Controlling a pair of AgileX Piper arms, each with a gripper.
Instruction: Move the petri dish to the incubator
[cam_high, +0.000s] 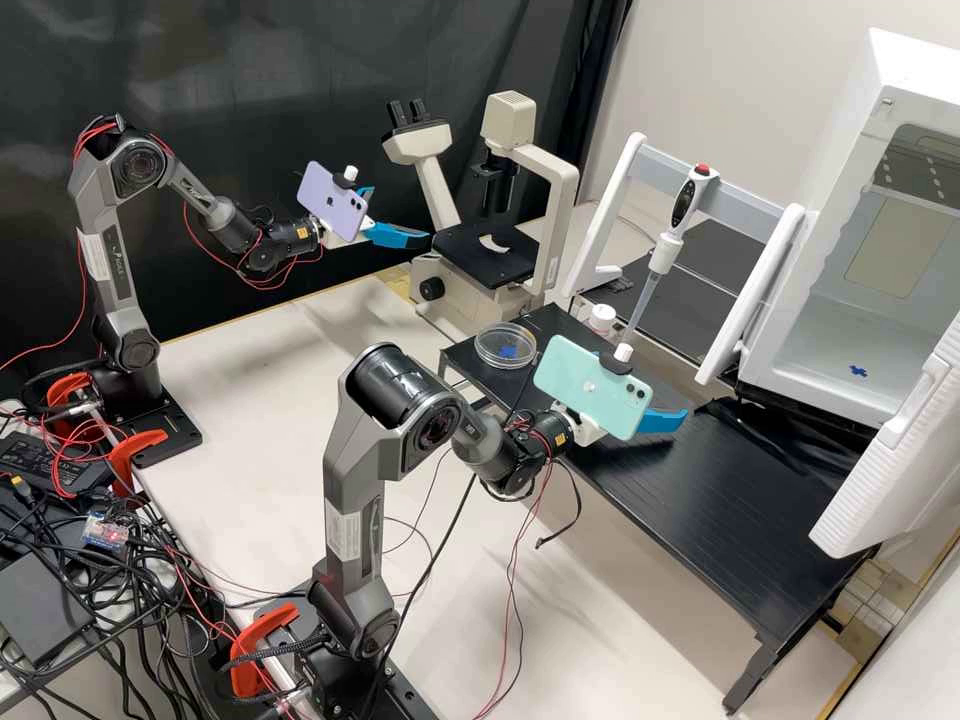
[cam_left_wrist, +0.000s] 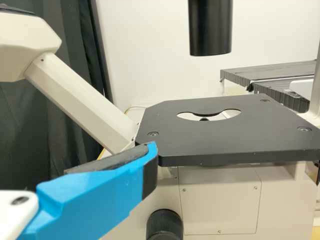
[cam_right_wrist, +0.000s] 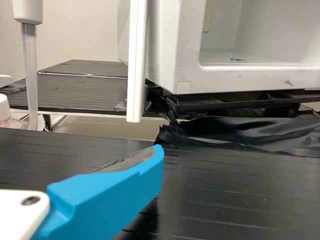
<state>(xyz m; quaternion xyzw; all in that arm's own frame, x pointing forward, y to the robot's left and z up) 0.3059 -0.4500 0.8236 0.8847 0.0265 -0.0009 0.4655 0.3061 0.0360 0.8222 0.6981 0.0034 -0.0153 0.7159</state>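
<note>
1. Well, can see the petri dish (cam_high: 506, 346) lying flat on the raised black table (cam_high: 700, 520), near the end beside the microscope (cam_high: 565, 200). Can also spot a blue patch (cam_high: 508, 352) at the dish – cannot tell whether inside or underneath.

2. Find the left gripper (cam_high: 401, 215) up near the microscope's black stage (cam_high: 480, 255), with fingers spread and nothing between them. In the left wrist view, notice a bare dark pad (cam_left_wrist: 150, 175) short of the stage edge.

3. Find the right gripper (cam_high: 662, 420) above the black table, well apart from the dish and partly behind a mint phone (cam_high: 592, 388). Judge it open from the right wrist view: see a bare pad (cam_right_wrist: 127, 162), pressed against nothing.

4. Look right in the high view for the white incubator (cam_high: 785, 350), standing open – with a blue mark (cam_high: 858, 371) on its floor and a ribbed door (cam_high: 905, 455) swung out towards the camera.

5. Between microscope and incubator, see a pipette (cam_high: 662, 255) hanging tip down on a white-and-grey stand (cam_high: 745, 205), near a white-capped bottle (cam_high: 601, 317). Nearer the incubator, see crumpled black sheeting (cam_right_wrist: 225, 131).
</note>
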